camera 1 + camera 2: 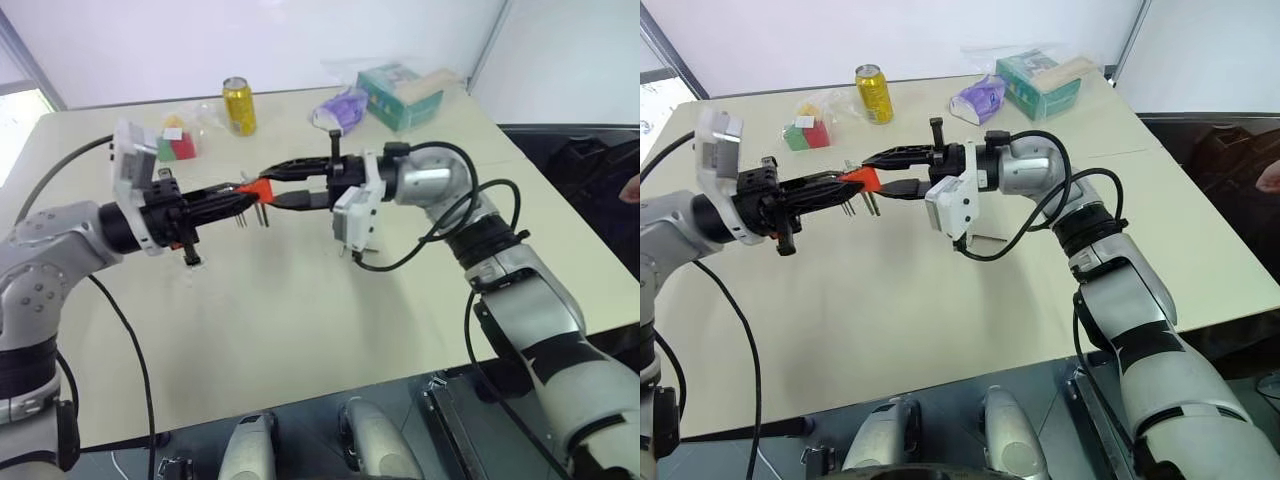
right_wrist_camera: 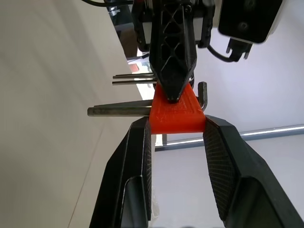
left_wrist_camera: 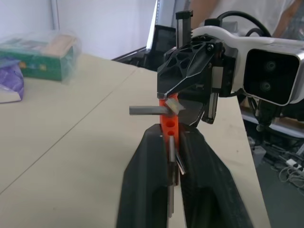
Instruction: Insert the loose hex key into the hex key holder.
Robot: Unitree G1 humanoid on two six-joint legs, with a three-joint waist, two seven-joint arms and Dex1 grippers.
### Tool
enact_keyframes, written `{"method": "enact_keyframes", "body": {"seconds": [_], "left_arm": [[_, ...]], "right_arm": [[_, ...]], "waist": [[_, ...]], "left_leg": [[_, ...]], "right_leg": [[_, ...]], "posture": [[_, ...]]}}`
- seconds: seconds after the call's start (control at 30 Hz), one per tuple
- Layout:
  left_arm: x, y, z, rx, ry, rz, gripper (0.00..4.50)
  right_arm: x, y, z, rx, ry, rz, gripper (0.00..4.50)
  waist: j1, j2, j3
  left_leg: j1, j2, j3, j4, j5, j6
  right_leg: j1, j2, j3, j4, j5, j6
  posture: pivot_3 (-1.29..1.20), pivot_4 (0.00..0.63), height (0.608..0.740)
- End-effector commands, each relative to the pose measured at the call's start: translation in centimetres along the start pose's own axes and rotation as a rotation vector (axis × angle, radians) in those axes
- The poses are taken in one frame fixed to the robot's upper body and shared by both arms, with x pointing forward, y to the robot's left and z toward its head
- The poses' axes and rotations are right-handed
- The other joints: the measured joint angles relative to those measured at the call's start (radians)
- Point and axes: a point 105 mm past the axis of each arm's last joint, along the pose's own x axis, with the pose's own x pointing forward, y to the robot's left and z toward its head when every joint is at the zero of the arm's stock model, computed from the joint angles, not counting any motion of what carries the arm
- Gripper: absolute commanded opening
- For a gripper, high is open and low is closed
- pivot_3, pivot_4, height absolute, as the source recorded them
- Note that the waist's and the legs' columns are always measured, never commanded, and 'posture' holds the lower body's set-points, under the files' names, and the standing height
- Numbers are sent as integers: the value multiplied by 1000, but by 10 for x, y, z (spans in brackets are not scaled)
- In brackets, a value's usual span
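Observation:
The hex key holder (image 2: 175, 114), a red-orange block with several metal keys sticking out, hangs above the table. My right gripper (image 2: 175, 126) is shut on it, one finger on each side. From the opposite side my left gripper (image 3: 172, 135) meets the block, its tips touching the holder (image 1: 262, 188). Its fingers are closing on the block; the loose hex key (image 3: 169, 190) lies on the table. A dark bent key end (image 2: 203, 95) shows at the block's far side.
At the far side of the beige table (image 1: 300, 320) stand a yellow can (image 1: 238, 105), a bag of red and green toy blocks (image 1: 177, 145), a purple pouch (image 1: 342, 105) and a green box (image 1: 400, 95). A person's hand (image 1: 630, 188) shows at the right edge.

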Motion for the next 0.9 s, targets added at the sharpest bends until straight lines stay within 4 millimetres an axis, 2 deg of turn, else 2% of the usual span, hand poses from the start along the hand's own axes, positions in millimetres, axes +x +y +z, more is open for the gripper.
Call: {"method": "enact_keyframes", "body": {"seconds": [0.03,0.33,0.53,0.57,0.67,0.73,0.9], "left_arm": [[-1,-3,6,28,-15,1,38],[2,-4,3,26,-14,-1,38],[2,-3,3,30,-15,3,0],[1,-3,3,30,-15,4,0],[1,-3,3,35,-12,9,0],[0,-2,3,49,-8,21,0],[-3,1,5,95,1,63,0]], "right_arm": [[1,-21,7,-53,-30,-45,993],[1,-20,7,-45,-23,-34,993],[0,-15,3,-24,10,3,4063],[-2,-11,1,-8,22,29,4462],[-6,-6,-2,20,46,65,4462],[-16,6,-16,113,131,137,4462],[-59,30,-64,568,471,226,4462]], "waist": [[0,0,0],[0,0,0],[0,0,0],[0,0,0],[2,0,0],[3,0,0],[24,0,0]], "left_leg": [[0,0,0,0,0,0],[0,0,0,0,0,0],[0,0,0,0,0,0],[0,0,0,0,0,0],[0,0,0,0,0,0],[0,0,0,0,0,0],[0,0,1,1,0,0]], "right_leg": [[0,0,0,0,0,0],[0,0,0,0,0,0],[0,0,0,0,0,0],[0,0,0,0,0,0],[0,0,0,0,0,0],[0,0,0,0,0,0],[0,0,0,0,0,0]], "posture": [[0,150,740],[0,150,740],[0,150,740],[0,150,740],[0,150,740],[0,150,740],[0,150,740]]}}
